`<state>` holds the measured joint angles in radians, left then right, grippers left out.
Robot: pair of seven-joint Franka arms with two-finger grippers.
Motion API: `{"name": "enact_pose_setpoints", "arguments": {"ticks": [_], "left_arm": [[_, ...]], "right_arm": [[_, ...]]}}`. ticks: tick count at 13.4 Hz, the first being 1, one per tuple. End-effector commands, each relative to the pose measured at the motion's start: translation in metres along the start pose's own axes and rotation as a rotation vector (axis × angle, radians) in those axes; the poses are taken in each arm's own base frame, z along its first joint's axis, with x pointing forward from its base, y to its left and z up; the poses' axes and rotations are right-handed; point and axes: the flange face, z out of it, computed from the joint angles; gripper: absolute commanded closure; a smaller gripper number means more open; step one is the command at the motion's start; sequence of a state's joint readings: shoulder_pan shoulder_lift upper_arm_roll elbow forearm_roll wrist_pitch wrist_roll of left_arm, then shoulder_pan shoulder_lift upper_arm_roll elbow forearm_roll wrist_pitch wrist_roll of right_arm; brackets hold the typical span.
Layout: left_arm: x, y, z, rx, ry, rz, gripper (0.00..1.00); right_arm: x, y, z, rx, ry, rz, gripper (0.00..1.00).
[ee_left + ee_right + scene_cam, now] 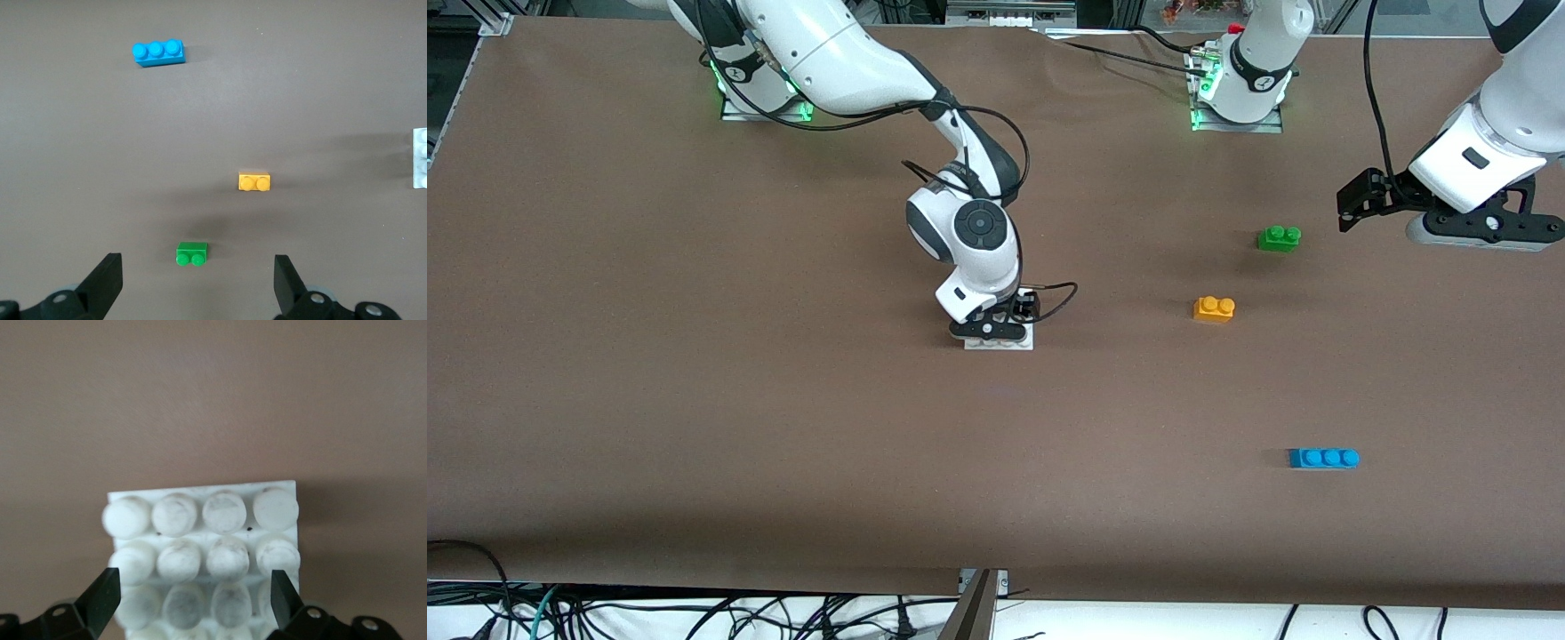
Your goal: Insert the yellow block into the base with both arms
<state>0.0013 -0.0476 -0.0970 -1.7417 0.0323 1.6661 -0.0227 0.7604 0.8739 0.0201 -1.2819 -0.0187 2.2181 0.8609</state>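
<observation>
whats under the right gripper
The base lies on the table under the right gripper, fingers open either side. Its studs show; the part nearest the gripper is covered.

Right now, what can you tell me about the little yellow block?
The yellow block is a small orange-yellow toy brick that looks like plastic, with two round studs on top. It sits flat and upright on the brown table, with nothing touching it. It lies nearer the front camera than the green brick and farther than the blue brick.
</observation>
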Motion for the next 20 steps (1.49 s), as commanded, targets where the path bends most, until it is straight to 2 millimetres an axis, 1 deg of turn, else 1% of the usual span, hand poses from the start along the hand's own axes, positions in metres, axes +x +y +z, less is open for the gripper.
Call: {"name": "enact_pose_setpoints", "arguments": {"ticks": [1, 2, 3, 4, 5, 6, 7, 8, 9, 10, 11, 12, 13, 15, 16, 17, 18, 19, 20], "left_arm": [[0.002, -0.002, -0.005, -0.010, -0.004, 0.013, 0.00], [0.002, -0.002, -0.005, -0.010, -0.004, 0.013, 0.00], [0.002, -0.003, -0.004, -0.010, -0.006, 0.016, 0.00], [0.002, -0.003, -0.004, -0.010, -0.006, 0.019, 0.00], [0.002, -0.003, -0.004, -0.010, -0.006, 0.015, 0.00], [0.002, -0.003, -0.005, -0.010, -0.004, 0.010, 0.00], [0.002, -0.002, -0.005, -0.010, -0.004, 0.010, 0.00], [0.002, -0.002, -0.005, -0.010, -0.004, 0.010, 0.00], [0.002, -0.002, -0.005, -0.010, -0.004, 0.009, 0.00], [0.002, -0.002, -0.005, -0.010, -0.004, 0.009, 0.00], [0.002, -0.002, -0.005, -0.012, -0.004, 0.016, 0.00], [0.004, 0.002, -0.001, -0.009, -0.012, 0.024, 0.00], [0.006, 0.003, 0.004, -0.010, -0.021, 0.028, 0.00], [0.008, 0.005, 0.008, -0.021, -0.032, 0.027, 0.00], [0.007, 0.006, 0.009, -0.022, -0.041, 0.026, 0.00], [0.007, 0.008, 0.008, -0.022, -0.039, 0.027, 0.00], [0.006, 0.010, 0.007, -0.022, -0.038, 0.030, 0.00], [0.006, 0.011, 0.008, -0.022, -0.041, 0.030, 0.00], [0.006, 0.014, 0.008, -0.021, -0.041, 0.036, 0.00]], "right_arm": [[0.019, -0.008, -0.060, -0.020, -0.014, -0.026, 0.00], [0.034, 0.004, -0.089, -0.027, -0.015, -0.067, 0.00], [0.057, 0.029, -0.121, -0.029, -0.013, -0.098, 0.00], [0.083, 0.061, -0.149, -0.025, -0.002, -0.118, 0.00], [0.108, 0.099, -0.173, -0.035, -0.002, -0.125, 0.00], [0.130, 0.139, -0.193, -0.044, -0.012, -0.133, 0.00], [0.153, 0.185, -0.202, -0.052, -0.034, -0.134, 0.00], [0.172, 0.228, -0.214, -0.056, -0.049, -0.144, 0.00], [0.185, 0.269, -0.222, -0.061, -0.072, -0.152, 0.00], [0.193, 0.298, -0.233, -0.061, -0.071, -0.157, 0.00], [0.203, 0.333, -0.238, -0.061, -0.070, -0.124, 0.00], [0.207, 0.360, -0.242, -0.061, -0.072, -0.088, 0.00], [0.203, 0.381, -0.249, -0.068, -0.075, -0.082, 0.00], [0.188, 0.441, -0.257, -0.072, -0.108, -0.074, 0.00], [0.179, 0.459, -0.267, -0.071, -0.110, -0.051, 0.00], [0.173, 0.466, -0.280, -0.070, -0.098, -0.041, 0.00], [0.166, 0.477, -0.298, -0.072, -0.082, -0.034, 0.00], [0.157, 0.497, -0.314, -0.070, -0.067, -0.007, 0.00], [0.150, 0.510, -0.335, -0.064, -0.036, 0.014, 0.00]]}}
